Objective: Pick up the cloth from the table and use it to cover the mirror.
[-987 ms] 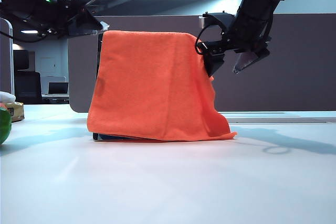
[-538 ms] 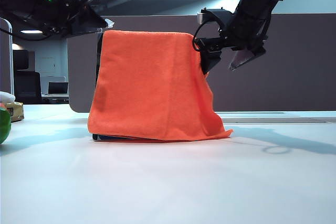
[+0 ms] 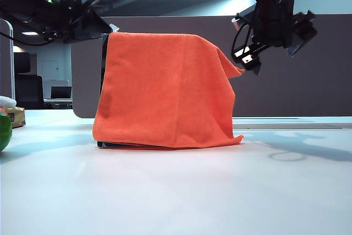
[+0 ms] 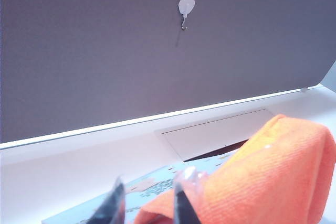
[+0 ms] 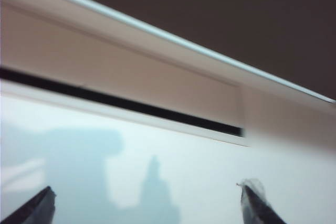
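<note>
The right gripper (image 3: 275, 31) is hanging wide apart beside the soft orange cloth (image 3: 165, 89); the left gripper (image 4: 147, 205), fingers apart, is touching its top.

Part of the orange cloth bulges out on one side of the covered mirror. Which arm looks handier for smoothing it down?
Probably the right. The right gripper hangs open beside the bulging edge of the bright orange microfibre cloth, while the left gripper sits at the opposite top corner.

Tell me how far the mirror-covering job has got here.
Done: the cloth drapes over the mirror, hiding all but one edge strip. In hand: the right claw is open, clear of the cloth; the left claw sits at the cloth's top corner, grip unclear. Left: withdrawing the left claw.
</note>
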{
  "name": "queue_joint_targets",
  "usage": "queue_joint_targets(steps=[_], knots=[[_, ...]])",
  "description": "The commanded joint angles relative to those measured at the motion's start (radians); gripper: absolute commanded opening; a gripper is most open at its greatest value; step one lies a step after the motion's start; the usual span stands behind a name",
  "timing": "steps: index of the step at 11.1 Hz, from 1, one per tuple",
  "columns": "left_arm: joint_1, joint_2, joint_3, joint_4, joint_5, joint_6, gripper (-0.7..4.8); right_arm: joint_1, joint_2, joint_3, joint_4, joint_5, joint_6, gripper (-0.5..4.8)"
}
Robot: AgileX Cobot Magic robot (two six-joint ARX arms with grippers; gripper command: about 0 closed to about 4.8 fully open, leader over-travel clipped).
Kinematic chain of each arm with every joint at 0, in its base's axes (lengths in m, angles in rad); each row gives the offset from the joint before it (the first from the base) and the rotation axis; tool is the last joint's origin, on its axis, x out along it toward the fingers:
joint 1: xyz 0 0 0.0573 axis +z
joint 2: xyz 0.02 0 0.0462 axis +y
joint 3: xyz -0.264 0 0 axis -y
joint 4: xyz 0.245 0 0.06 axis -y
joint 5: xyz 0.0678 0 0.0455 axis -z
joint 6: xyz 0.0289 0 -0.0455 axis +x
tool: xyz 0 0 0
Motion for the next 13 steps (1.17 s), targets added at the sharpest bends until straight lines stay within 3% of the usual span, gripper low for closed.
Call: queue_joint_targets(steps=[1, 3, 6, 10, 11, 12, 13], knots=[[-0.001, -0.003, 0.006, 0.009, 0.008, -0.018, 1.20, 0.000, -0.008, 0.004, 0.058, 0.148, 0.001, 4.79], [0.000, -0.003, 0.006, 0.003, -0.002, -0.018, 1.20, -0.020, -0.019, 0.004, 0.122, 0.154, 0.012, 4.79], [0.000, -0.028, 0.007, 0.002, -0.177, -0.013, 1.14, -0.034, -0.128, 0.004, 0.199, -0.010, 0.019, 4.79], [0.019, -0.084, 0.007, -0.020, -0.214, 0.024, 1.10, -0.035, -0.247, 0.004, 0.182, -0.109, 0.021, 4.79], [0.032, -0.132, 0.006, -0.067, -0.221, 0.036, 1.10, -0.036, -0.307, 0.004, 0.130, -0.158, 0.020, 4.79], [0.086, -0.310, 0.006, -0.292, -0.247, 0.098, 0.74, -0.047, -0.425, -0.008, -0.040, -0.307, 0.048, 4.79], [0.097, -0.345, 0.005, -0.336, -0.246, 0.107, 0.73, -0.048, -0.448, -0.019, -0.062, -0.328, 0.067, 4.79]])
